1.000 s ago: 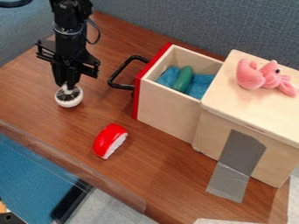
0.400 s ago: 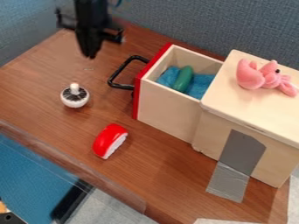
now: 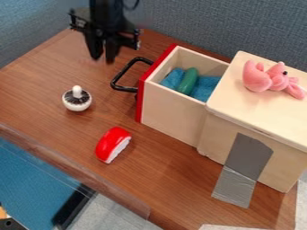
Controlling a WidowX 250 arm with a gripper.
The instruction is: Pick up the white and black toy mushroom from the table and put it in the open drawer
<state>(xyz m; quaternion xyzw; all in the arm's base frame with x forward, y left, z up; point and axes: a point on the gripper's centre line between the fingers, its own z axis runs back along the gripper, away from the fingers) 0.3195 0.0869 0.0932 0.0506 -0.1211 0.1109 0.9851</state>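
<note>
Mushroom-shaped toy (image 3: pixel 77 104), smooth white below dark ribbing, sits stem-up between the left and front edges of the wooden desk (image 3: pixel 36 85). Beyond it hangs the black gripper (image 3: pixel 103 59), empty, jaws slightly parted. Nearer the front edge lies a glossy red, curved block (image 3: pixel 111 143).

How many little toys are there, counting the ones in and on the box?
4: a white mushroom-shaped toy and a red-and-white toy on the table, a green toy in the open drawer, and a pink plush on the box. The drawer might hide more.
</note>
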